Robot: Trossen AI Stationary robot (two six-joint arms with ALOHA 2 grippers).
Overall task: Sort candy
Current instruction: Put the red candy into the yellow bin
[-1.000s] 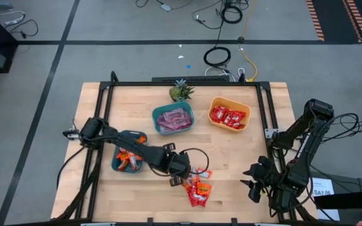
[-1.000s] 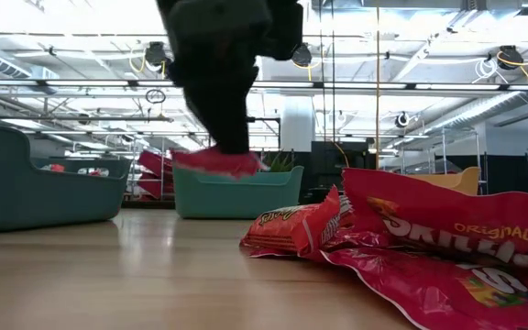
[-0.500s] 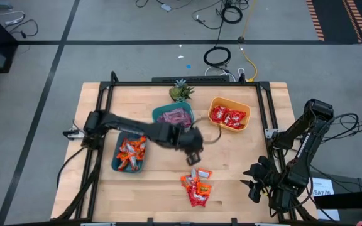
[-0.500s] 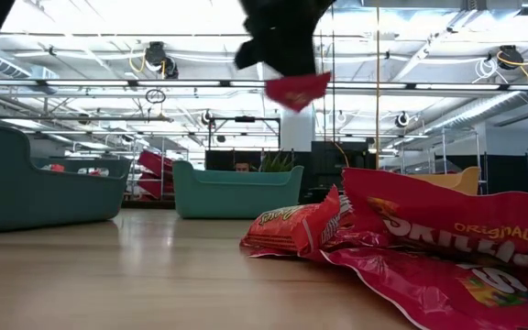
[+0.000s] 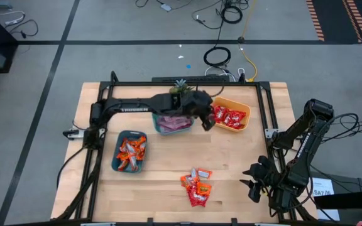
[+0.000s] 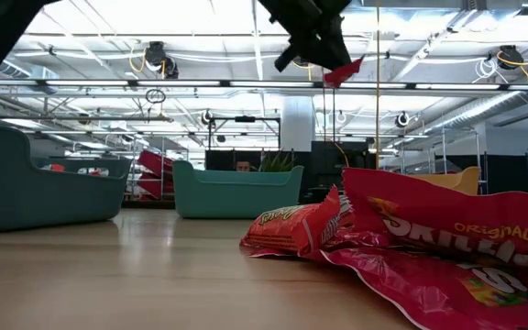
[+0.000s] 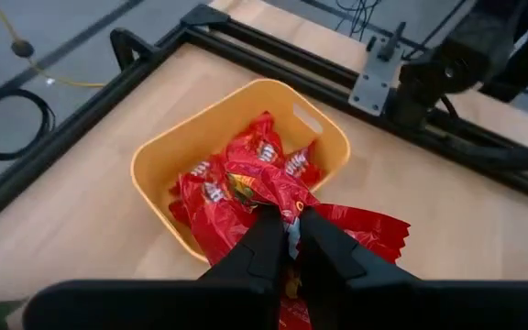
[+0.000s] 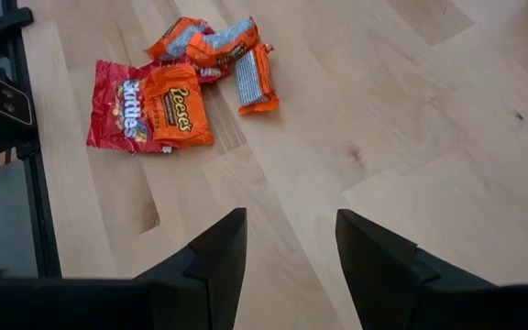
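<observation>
My left gripper (image 5: pixel 207 122) hangs above the near left rim of the yellow bowl (image 5: pixel 247 113), shut on a red wrapped candy (image 7: pixel 360 227). More red candies (image 5: pixel 228 117) lie in that bowl. The low view shows the held candy (image 6: pixel 342 71) high above the table, below the gripper (image 6: pixel 324 57). A pile of red and orange candy (image 5: pixel 195 187) lies on the table near the front edge. My right gripper (image 5: pixel 254 185) waits open at the near right, its fingers (image 8: pixel 216 257) pointing toward the pile (image 8: pixel 177 87). My left gripper pinches the red candy's wrapper (image 7: pixel 330 218) between its two fingertips. The fingers slant down toward the yellow bowl. The candy hangs lifted clear of the table, its crimped end sticking out to one side of the fingers.
A teal bowl (image 5: pixel 158 119) with pink-purple candies stands left of the yellow one. A blue bowl (image 5: pixel 115 162) with orange candies stands at the near left. A small green plant (image 5: pixel 181 91) sits at the far edge. Black frame rails (image 5: pixel 266 107) border the table.
My left gripper has risen from the candy pile and swung toward the far edge and the yellow bowl. It has stayed shut on the red candy, which has gone from just above the table to high above it.
</observation>
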